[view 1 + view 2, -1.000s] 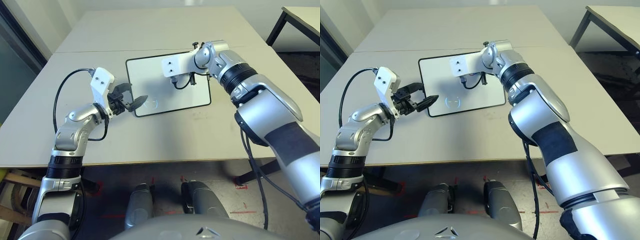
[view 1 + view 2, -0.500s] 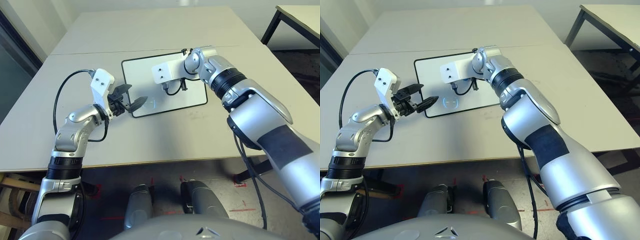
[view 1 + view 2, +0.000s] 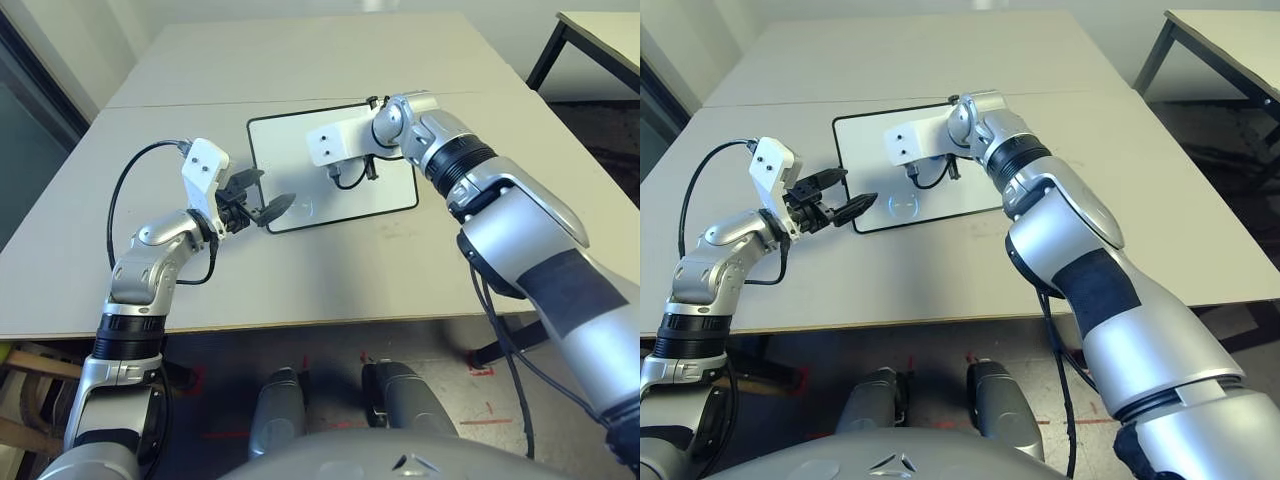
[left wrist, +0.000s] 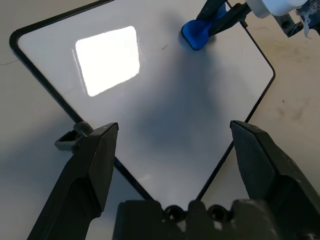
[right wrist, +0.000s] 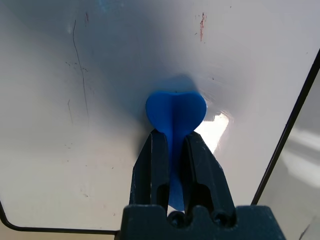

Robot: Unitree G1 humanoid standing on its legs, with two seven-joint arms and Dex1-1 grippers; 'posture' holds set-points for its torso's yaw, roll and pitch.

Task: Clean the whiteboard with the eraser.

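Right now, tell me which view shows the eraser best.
The right wrist view: the blue eraser sits centred, pinched in the right tool against the whiteboard. The left wrist view shows it small, near an edge.

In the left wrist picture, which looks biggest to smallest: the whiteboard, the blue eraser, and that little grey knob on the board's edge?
1. The whiteboard, by far the largest.
2. The eraser.
3. The grey knob.

The eraser and knob look close in size, and the right gripper hides part of the eraser, so their order is uncertain.
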